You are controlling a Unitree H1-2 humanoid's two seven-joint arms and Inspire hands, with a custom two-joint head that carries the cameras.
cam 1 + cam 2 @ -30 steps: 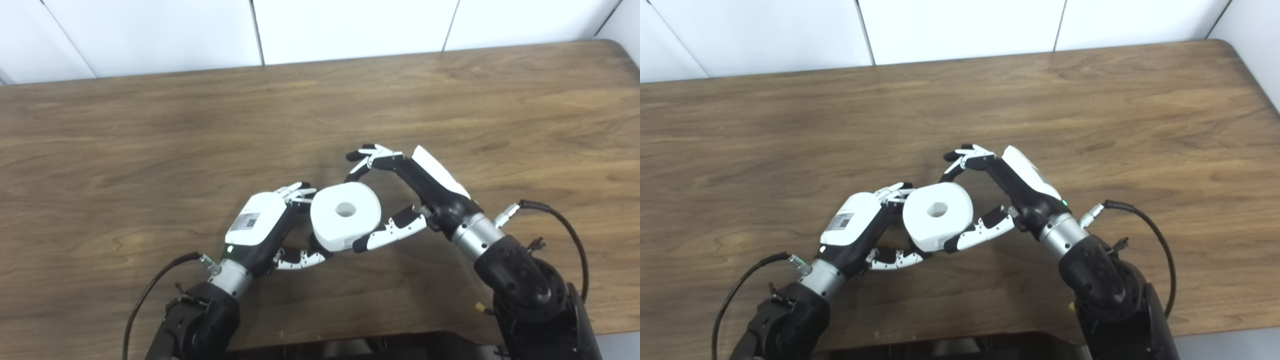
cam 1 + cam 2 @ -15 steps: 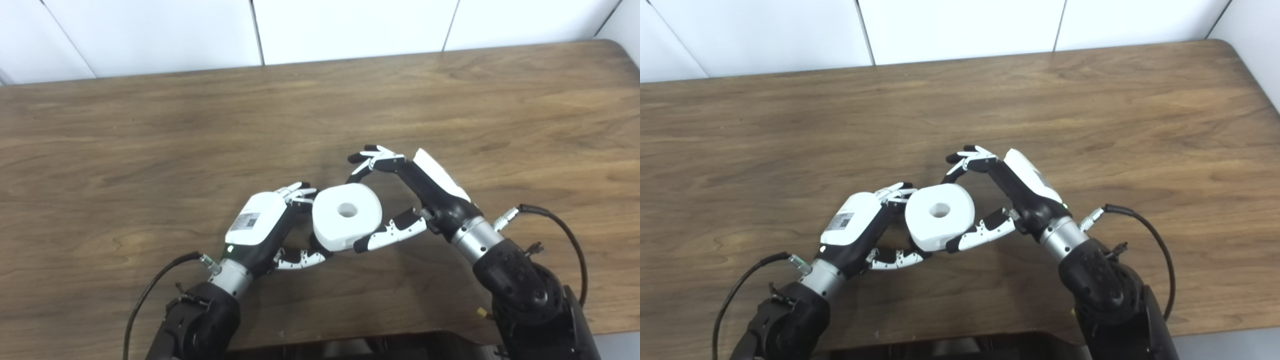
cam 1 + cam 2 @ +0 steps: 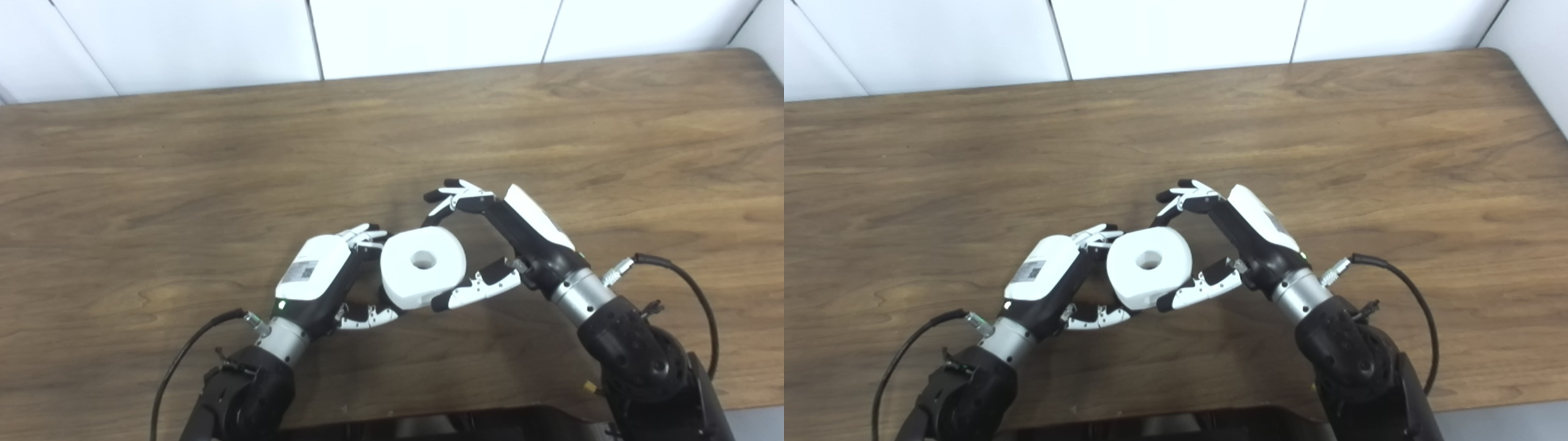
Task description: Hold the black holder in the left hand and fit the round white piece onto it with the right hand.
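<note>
The round white piece [image 3: 422, 266], thick with a centre hole, hangs just above the wooden table [image 3: 184, 153] between my two hands. My left hand [image 3: 318, 275] curls its fingers and thumb in under the piece's left side. Only a dark sliver of the black holder [image 3: 384, 296] shows there; the white piece hides the rest, sitting on top of it. My right hand [image 3: 508, 239] grips the white piece, with its thumb on the near right edge and its fingers arched over the far edge.
A black cable [image 3: 680, 272] loops out from the right wrist and another cable [image 3: 184, 352] from the left wrist. The table's front edge [image 3: 478, 413] runs just behind the forearms. White wall panels [image 3: 429, 30] stand beyond the far edge.
The right wrist has drawn slightly toward me and the white piece has settled a little lower and leftward. The left hand has not moved.
</note>
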